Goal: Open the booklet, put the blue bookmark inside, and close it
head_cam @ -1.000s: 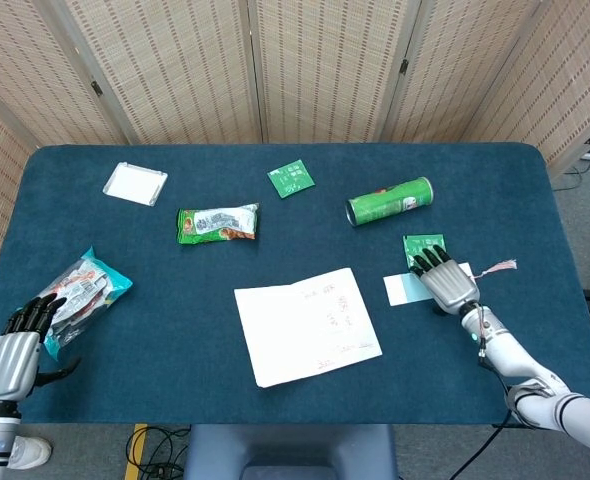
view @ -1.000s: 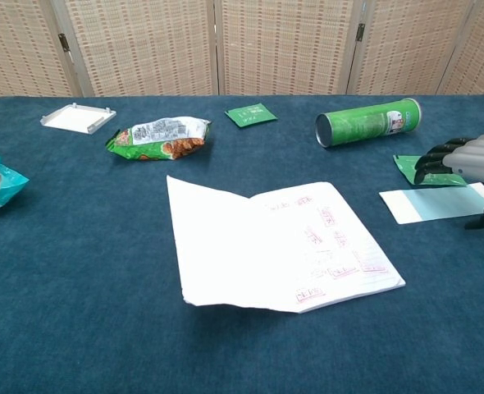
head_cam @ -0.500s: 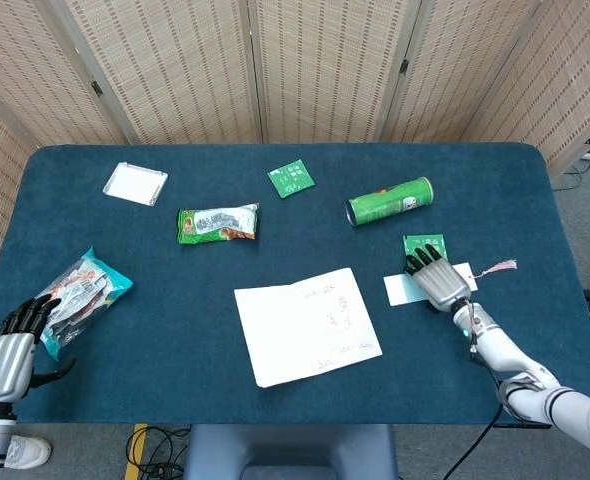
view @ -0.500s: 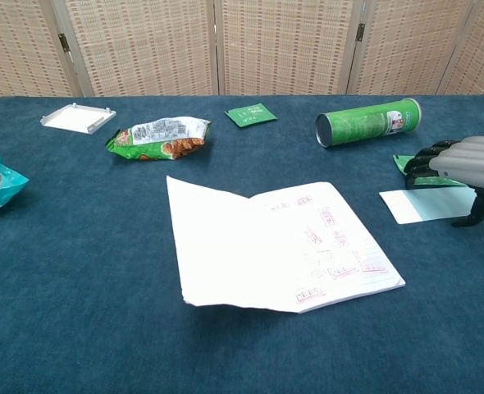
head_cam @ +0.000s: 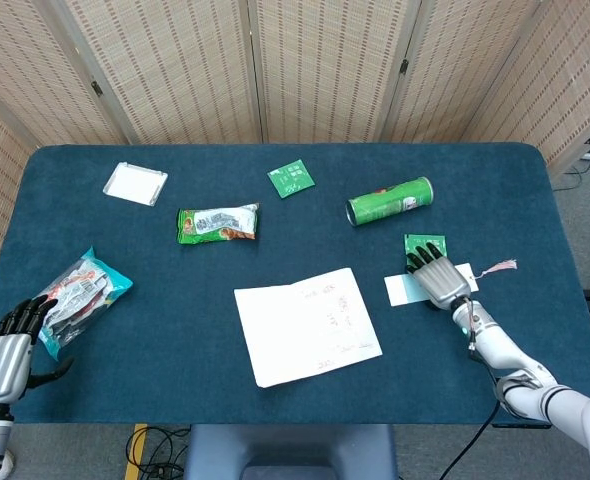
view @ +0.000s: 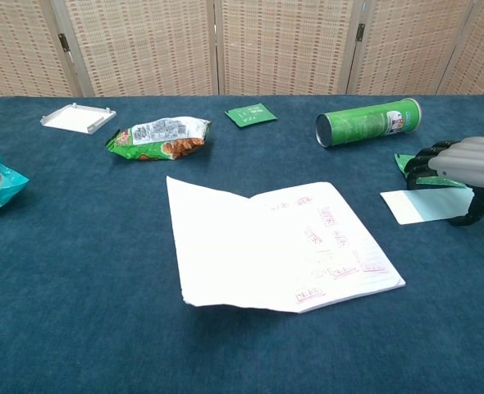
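The white booklet (head_cam: 307, 325) (view: 283, 246) lies open in the middle of the table, its left page slightly raised. The pale blue bookmark (head_cam: 403, 289) (view: 426, 203) lies flat to its right, with a pink tassel (head_cam: 495, 268) trailing further right. My right hand (head_cam: 440, 280) (view: 463, 160) is over the bookmark's right half, fingers apart and arched, thumb tip down on the card; it holds nothing. My left hand (head_cam: 10, 345) hangs at the table's front left edge, fingers loosely apart and empty, seen only in the head view.
A small green packet (head_cam: 423, 245) (view: 406, 164) lies under my right fingertips. A green can (head_cam: 389, 200) (view: 367, 121) lies behind it. A green snack bag (head_cam: 218, 222), green card (head_cam: 291, 178), white tray (head_cam: 135, 183) and teal snack bag (head_cam: 80, 293) lie further left.
My right hand has slid slightly left and lower over the bookmark. My left hand has barely moved. Booklet and bookmark have not moved.
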You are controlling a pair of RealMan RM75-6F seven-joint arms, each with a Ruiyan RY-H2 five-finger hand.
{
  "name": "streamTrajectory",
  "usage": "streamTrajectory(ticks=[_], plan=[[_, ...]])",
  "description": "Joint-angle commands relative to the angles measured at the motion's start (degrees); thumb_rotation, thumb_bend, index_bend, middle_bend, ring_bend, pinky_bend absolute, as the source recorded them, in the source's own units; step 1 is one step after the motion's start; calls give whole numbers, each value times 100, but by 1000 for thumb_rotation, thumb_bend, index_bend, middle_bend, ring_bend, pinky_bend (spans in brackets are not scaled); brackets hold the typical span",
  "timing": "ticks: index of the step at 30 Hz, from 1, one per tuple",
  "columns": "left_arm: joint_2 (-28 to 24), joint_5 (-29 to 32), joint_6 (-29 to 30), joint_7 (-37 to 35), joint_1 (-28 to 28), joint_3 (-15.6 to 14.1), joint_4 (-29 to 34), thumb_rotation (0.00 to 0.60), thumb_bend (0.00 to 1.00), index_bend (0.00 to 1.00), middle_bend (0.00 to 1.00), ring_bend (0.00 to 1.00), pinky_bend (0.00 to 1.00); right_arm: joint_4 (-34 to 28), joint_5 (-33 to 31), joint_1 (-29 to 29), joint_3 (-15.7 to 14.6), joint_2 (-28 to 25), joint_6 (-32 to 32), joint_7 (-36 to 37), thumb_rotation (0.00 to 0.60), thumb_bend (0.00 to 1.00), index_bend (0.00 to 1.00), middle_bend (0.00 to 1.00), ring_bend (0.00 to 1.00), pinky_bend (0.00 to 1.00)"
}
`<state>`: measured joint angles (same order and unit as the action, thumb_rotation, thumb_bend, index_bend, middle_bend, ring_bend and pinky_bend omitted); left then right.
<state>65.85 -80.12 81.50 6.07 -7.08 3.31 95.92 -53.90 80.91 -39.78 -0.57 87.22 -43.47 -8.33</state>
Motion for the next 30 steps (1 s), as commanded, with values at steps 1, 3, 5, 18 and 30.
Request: streamTrajectory(ticks=[1, 3, 5, 18, 30], plan=[[2, 2, -1, -4, 3, -1, -6, 600, 239, 148, 108, 91, 163, 19, 9, -1, 8, 8, 3, 16, 600, 163, 283, 110, 12, 58], [4, 2, -6, -6, 3, -2, -11, 600, 239, 148, 108, 91, 163, 25, 30, 11, 6, 10, -23, 41, 600, 181, 309, 111, 12, 58], [10, -1, -9, -10, 1, -3, -17, 600, 239, 148, 109, 91, 163, 33, 56, 27, -4, 9, -50, 63, 600, 199, 335, 116, 12, 58], [-14, -5, 11, -12, 6, 14, -4, 600, 239, 148, 108, 91, 163, -674, 696, 34, -130, -449, -732, 143, 600, 268, 379, 134, 12, 58], [-35, -32, 53, -35, 26, 15, 32, 600, 239, 148, 108, 91, 163, -2091, 1996, -428, -297, -1305, -1358, -172, 600, 263, 379, 136, 12, 58]])
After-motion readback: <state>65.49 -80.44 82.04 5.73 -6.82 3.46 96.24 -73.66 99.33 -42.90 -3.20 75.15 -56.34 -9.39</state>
